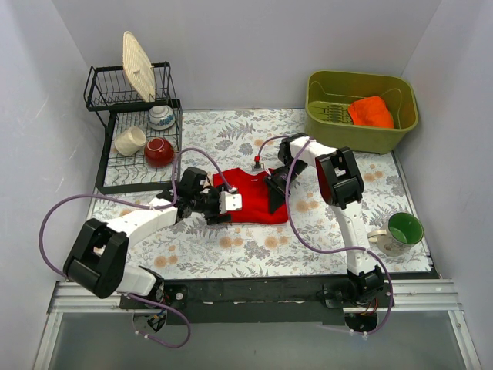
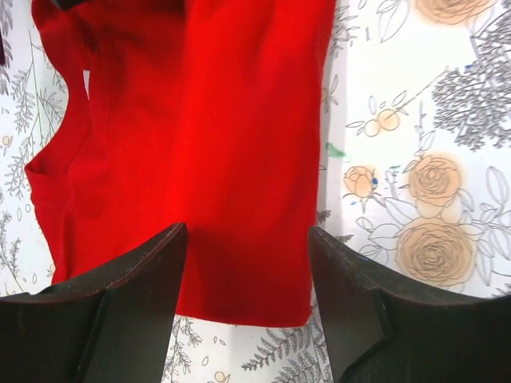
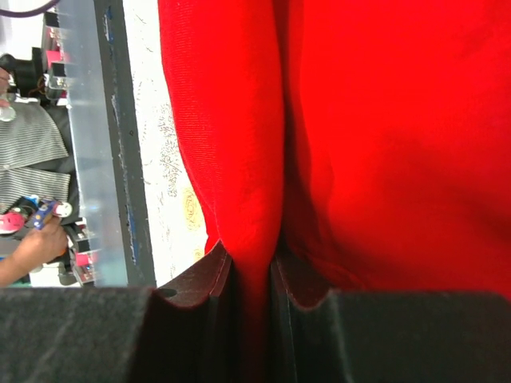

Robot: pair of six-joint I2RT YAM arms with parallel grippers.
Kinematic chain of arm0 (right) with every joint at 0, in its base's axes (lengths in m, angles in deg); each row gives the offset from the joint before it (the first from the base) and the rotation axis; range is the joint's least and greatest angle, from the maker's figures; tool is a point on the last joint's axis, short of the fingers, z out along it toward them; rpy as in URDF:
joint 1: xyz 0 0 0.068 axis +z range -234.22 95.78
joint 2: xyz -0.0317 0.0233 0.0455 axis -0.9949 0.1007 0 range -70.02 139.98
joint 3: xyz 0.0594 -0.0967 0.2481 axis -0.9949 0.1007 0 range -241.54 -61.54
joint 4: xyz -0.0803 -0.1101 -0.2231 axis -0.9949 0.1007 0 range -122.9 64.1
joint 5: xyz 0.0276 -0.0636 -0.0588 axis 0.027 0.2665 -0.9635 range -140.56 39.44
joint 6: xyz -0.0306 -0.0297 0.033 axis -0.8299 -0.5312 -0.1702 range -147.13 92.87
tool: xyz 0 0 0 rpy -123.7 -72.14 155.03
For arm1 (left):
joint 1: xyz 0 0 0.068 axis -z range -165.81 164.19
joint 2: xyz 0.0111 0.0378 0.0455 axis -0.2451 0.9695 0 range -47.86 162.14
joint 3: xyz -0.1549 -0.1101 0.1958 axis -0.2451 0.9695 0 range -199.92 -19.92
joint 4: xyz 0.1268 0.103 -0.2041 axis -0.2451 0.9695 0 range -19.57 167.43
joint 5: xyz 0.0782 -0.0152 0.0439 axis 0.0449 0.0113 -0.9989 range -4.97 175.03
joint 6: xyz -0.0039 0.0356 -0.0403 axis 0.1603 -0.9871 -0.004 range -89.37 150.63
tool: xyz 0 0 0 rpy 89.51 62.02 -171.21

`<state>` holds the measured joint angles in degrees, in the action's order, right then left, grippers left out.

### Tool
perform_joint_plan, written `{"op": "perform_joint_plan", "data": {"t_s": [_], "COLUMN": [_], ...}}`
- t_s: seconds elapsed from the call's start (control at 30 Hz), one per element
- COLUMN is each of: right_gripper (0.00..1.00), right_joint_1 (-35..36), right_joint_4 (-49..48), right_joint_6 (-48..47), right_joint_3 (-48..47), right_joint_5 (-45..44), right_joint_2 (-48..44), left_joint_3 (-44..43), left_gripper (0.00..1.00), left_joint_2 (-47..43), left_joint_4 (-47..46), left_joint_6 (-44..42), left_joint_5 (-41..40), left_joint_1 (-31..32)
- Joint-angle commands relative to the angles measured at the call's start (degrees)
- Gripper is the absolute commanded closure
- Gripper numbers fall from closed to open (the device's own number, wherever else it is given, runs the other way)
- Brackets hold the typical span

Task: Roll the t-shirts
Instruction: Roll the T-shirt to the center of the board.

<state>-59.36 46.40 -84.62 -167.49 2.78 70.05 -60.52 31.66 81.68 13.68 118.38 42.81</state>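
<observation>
Table [image 1: 323, 231], floral cover, carries everything. The t-shirt [image 1: 253, 208] lies at its centre between the two arms, folded to a narrow band (several layers, judging by the edges).

Its long axis runs left–right across the table, roughly from one gripper to the other. In the left wrist view the band stretches straight away from the fingers. The short squared end is nearest them. A curved cut-out sits farther up on the band's left edge (neck or armhole, cannot say which).

Right gripper [image 3: 251, 275]: clamped on a raised ridge of red cloth at the shirt's right end.

Left gripper [image 2: 247, 271]: jaws apart, straddling the short end at the left, with no cloth pinched between them.

Judgement: the roll is not begun, and the step in hand is taking hold of the starting end.
- The left jaws should come down and take all layers of the short end, square to the long axis, so the first turn goes over straight.
- The right gripper should keep its end taut and low. If lifted, the band likely skews and the layers slide apart.
</observation>
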Motion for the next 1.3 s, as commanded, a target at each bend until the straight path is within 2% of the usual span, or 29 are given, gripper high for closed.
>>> {"op": "perform_joint_plan", "data": {"t_s": [0.0,0.23,0.53,0.57,0.63,0.67,0.7,0.77,0.8,0.83,0.9,1.0,1.1,1.13,1.17,1.23,1.27], "right_gripper": [0.76,0.76,0.76,0.76,0.75,0.73,0.72,0.67,0.55,0.03,0.01,0.01,0.01,0.01,0.01,0.01,0.02], "right_joint_1": [0.19,0.19,0.19,0.19,0.19,0.19,0.19,-0.16,-0.60,-1.04,-2.62,-5.07,-6.49,-6.49,-6.41,-5.88,-5.27], "right_joint_4": [-4.43,-4.34,-4.42,-4.51,-4.51,-4.60,-4.77,-4.60,-4.60,-4.69,-4.60,-4.69,-9.32,-16.92,-21.43,-32.67,-42.30], "right_joint_6": [-1.57,-1.65,-2.89,-2.97,-3.58,-3.85,-4.11,-3.77,-3.77,-3.68,-3.42,-3.15,-2.01,-1.57,-0.78,3.07,4.22], "right_joint_3": [-0.92,-0.84,0.48,0.48,0.74,0.92,0.92,0.31,-0.04,-1.00,-2.24,-3.91,1.34,4.49,13.49,23.72,31.78], "right_joint_5": [-7.29,-7.55,-7.73,-7.73,-7.38,-7.46,-7.46,-7.29,-6.94,-6.94,-7.28,-8.25,-10.53,-11.24,-11.85,-13.43,-14.31], "right_joint_2": [3.37,3.81,3.63,3.54,2.93,2.58,2.14,0.47,-0.32,-2.50,-4.88,-10.59,-18.58,-25.13,-28.94,-40.50,-43.80], "left_joint_3": [1.40,0.52,2.01,2.19,1.76,1.58,1.23,0.70,0.00,-0.27,-0.79,-2.46,-8.07,-11.66,-13.70,-17.22,-20.45], "left_gripper": [0.39,0.40,0.42,0.50,0.60,0.70,0.74,0.82,0.92,0.95,1.00,1.00,1.00,1.00,1.00,1.00,1.00], "left_joint_2": [-5.43,-1.76,5.98,6.60,8.18,8.62,9.50,10.38,10.99,11.61,11.44,10.12,11.43,12.22,14.06,16.09,18.10], "left_joint_4": [0.18,2.90,0.09,0.18,1.23,2.11,2.37,2.73,3.34,4.48,5.36,8.00,12.30,15.18,16.43,20.11,20.83], "left_joint_6": [1.04,1.74,-0.18,-0.71,-2.12,-2.21,-2.30,-0.81,-0.80,-0.89,-0.89,-0.11,4.46,5.34,6.91,11.22,12.28], "left_joint_5": [0.93,-0.38,-6.18,-6.45,-6.71,-6.97,-7.15,-8.55,-8.91,-8.91,-8.04,-4.88,-0.40,1.44,3.11,8.21,9.62], "left_joint_1": [1.96,3.19,3.28,3.28,3.28,3.28,3.28,3.20,3.19,3.19,3.11,2.93,1.97,0.66,-0.14,-2.50,-3.13]}}
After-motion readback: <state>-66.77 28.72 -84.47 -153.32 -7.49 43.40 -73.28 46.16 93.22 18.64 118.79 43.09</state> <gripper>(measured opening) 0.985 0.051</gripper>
